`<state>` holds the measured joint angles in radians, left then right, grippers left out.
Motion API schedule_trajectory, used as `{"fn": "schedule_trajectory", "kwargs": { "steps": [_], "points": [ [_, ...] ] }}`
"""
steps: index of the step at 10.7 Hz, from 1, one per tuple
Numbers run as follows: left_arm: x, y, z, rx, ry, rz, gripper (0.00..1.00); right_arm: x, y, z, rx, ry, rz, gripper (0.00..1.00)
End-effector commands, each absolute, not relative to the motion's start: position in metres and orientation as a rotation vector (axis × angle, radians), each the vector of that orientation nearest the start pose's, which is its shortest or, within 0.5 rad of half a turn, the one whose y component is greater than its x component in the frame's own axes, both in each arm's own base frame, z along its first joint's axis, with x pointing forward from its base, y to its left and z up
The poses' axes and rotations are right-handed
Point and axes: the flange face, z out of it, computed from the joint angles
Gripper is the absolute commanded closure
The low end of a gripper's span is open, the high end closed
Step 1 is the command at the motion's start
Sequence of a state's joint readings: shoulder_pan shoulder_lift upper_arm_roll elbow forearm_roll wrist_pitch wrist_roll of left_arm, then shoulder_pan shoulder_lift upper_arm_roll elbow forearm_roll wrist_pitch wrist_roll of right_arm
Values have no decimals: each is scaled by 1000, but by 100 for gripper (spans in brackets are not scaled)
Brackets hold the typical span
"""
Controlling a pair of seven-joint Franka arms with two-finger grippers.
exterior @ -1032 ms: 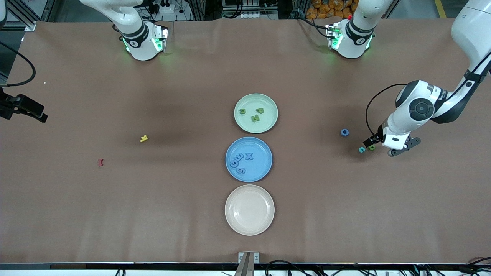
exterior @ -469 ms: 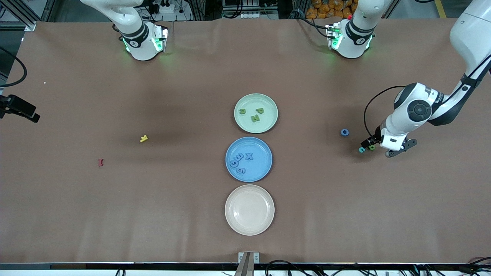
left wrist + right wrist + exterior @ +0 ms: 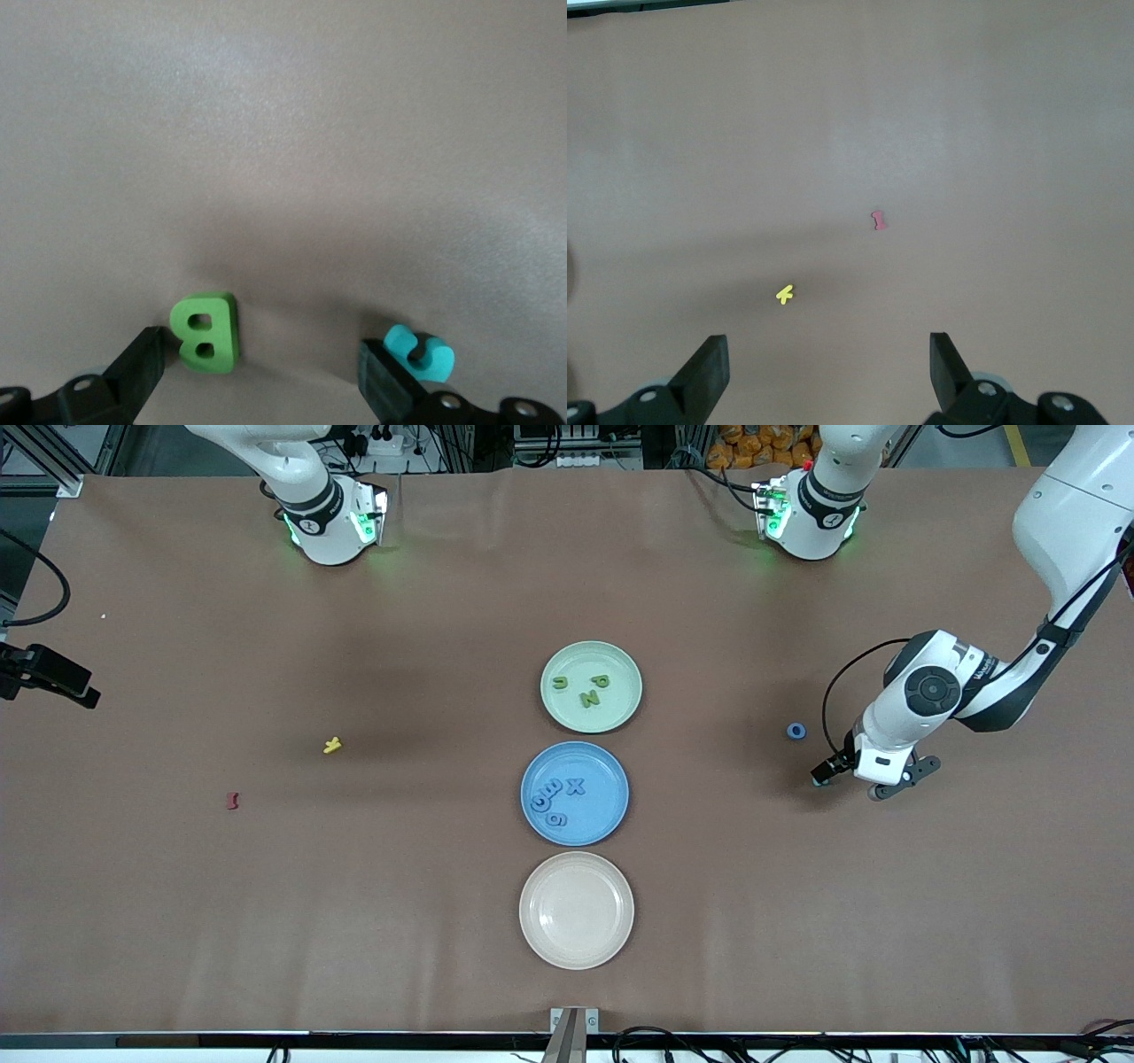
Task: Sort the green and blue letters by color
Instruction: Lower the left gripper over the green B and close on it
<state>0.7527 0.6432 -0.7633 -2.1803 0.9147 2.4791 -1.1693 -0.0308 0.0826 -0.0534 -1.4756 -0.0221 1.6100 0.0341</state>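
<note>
Two grippers: both with jaws spread wide, holding nothing.
Left gripper (image 3: pixel 257 376): low over the tabletop near the left arm's end, green B (image 3: pixel 206 332) between its fingers, blue c (image 3: pixel 420 351) just beside one finger.
Right gripper (image 3: pixel 824 372): waits over the right arm's edge.
Blue O (image 3: pixel 796 731): on the tabletop nearby.
Green plate (image 3: pixel 558 710): three green letters (image 3: pixel 585 689).
Blue plate (image 3: pixel 607 819): blue letters (image 3: pixel 556 797).

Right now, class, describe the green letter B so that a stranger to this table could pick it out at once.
Start at the left arm's end of the table, where the left tool hangs open just above the surface. Between its fingers lies the green letter B, flat on the table. Its one close neighbour is a light blue c, beside the other finger; the B alone is green.
</note>
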Motion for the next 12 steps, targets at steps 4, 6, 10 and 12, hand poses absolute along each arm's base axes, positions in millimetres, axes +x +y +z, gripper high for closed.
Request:
{"fn": "schedule_trajectory", "kwargs": {
  "steps": [4, 6, 10, 12],
  "points": [
    [549, -4, 162, -2971, -717, -87, 0, 580, -34, 628, -3096, 154, 1, 0],
    [548, -5, 160, -2973, -718, -82, 0, 580, -31, 627, -3101, 152, 4, 0],
    [540, -1, 155, -2965, -744, -54, 0, 578, -21, 628, -3108, 139, 7, 0],
    [537, 3, 154, -2961, -757, -44, 0, 579, -21, 627, -3106, 141, 9, 0]
  ]
}}
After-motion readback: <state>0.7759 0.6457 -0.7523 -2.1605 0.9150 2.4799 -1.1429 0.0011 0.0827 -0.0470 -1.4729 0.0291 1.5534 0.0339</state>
